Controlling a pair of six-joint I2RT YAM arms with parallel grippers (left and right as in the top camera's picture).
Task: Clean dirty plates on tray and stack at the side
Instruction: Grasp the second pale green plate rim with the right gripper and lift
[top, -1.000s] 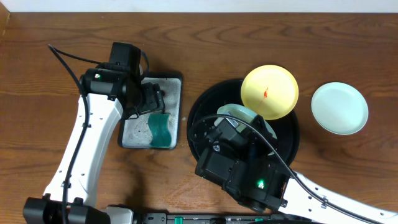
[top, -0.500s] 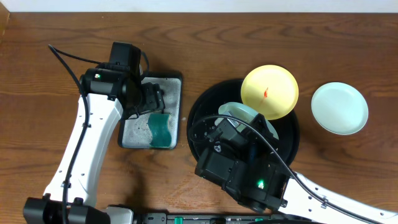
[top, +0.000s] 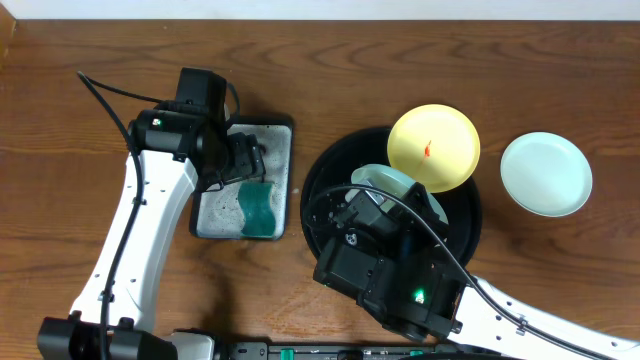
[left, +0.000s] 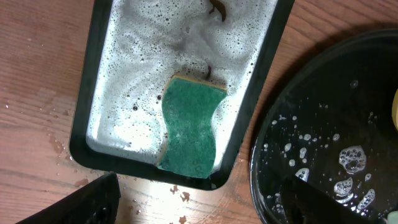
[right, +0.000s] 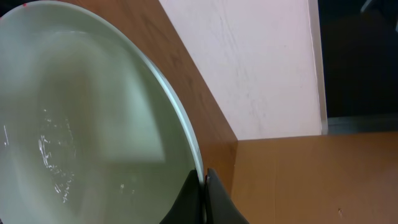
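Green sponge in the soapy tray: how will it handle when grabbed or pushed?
The sponge is probably soft and squashes under a pinch: wavy foam block, thin tan backing layer. It lies in suds in the grey tray, so likely soaked, heavier than it looks, and slick. Lying flat, it should slide, not roll.

Left arm (top: 150, 225): white links, black joints, black cable (top: 103, 97), green LED. Right arm (top: 385, 270): black housing, white forearm, green LED.
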